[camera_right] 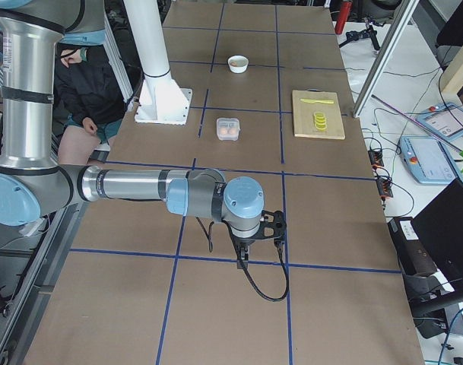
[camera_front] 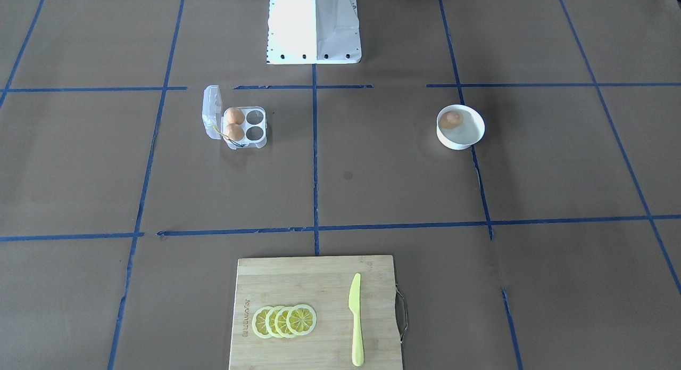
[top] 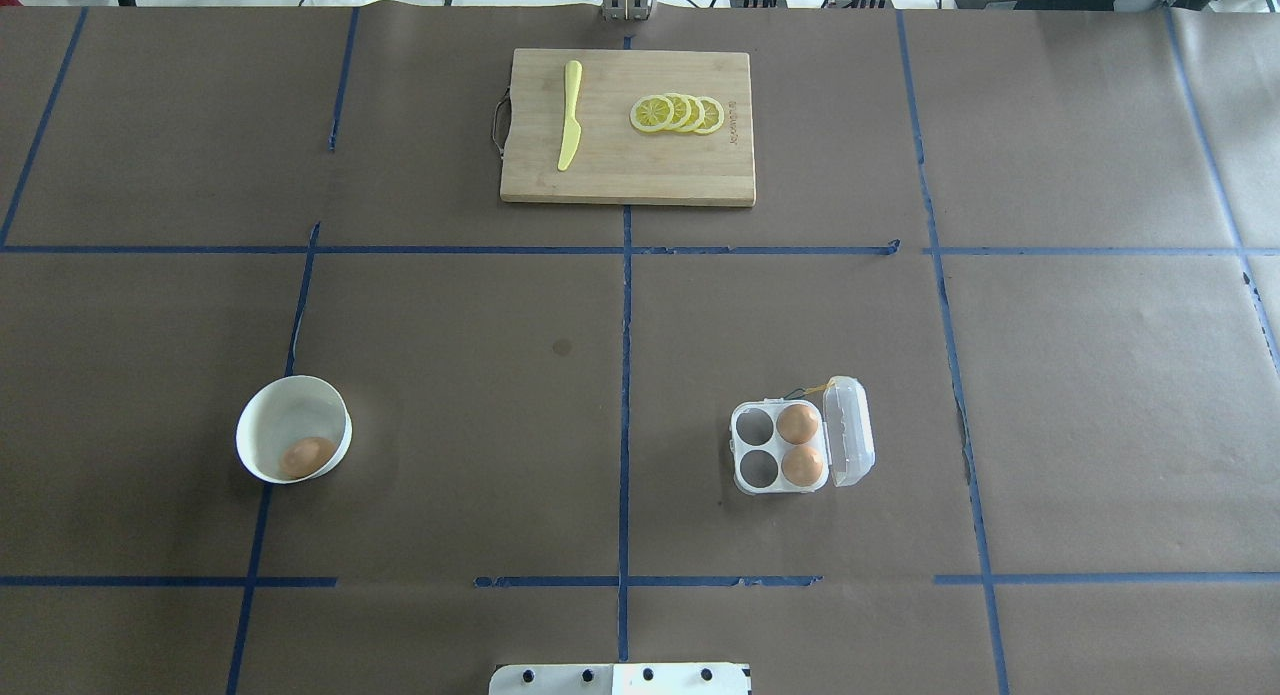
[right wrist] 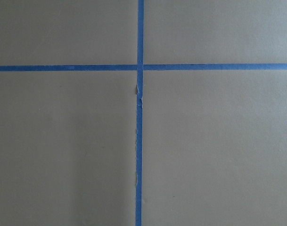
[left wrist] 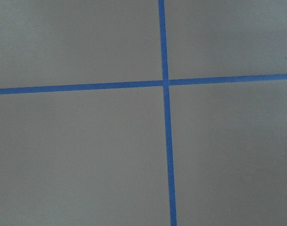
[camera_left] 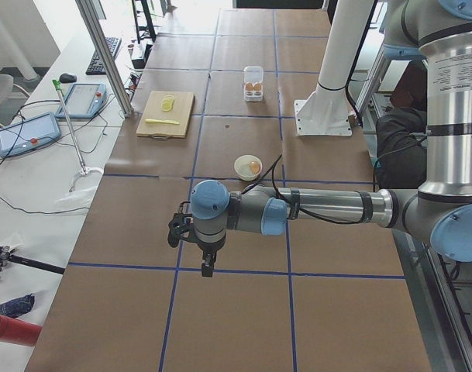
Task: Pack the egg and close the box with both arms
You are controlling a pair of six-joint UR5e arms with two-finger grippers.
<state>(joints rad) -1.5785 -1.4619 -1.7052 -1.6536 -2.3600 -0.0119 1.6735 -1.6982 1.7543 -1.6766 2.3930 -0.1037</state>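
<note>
One orange-brown egg (top: 306, 456) lies in a round white bowl (top: 262, 405) on the robot's left half of the table; it also shows in the front-facing view (camera_front: 452, 120). The clear four-cell box (top: 757, 445) stands on the right half with its lid (top: 850, 430) open. Two eggs (top: 797, 424) (top: 802, 465) fill the cells next to the lid; the other two cells are empty. My left gripper (camera_left: 207, 263) and right gripper (camera_right: 244, 258) hang over bare table far from both. They show only in the side views, so I cannot tell whether they are open or shut.
A wooden cutting board (top: 628, 175) with a yellow knife (top: 570, 115) and lemon slices (top: 678, 113) lies at the far middle. The white base block (camera_front: 314, 29) stands at the robot's edge. Blue tape lines cross the brown table cover.
</note>
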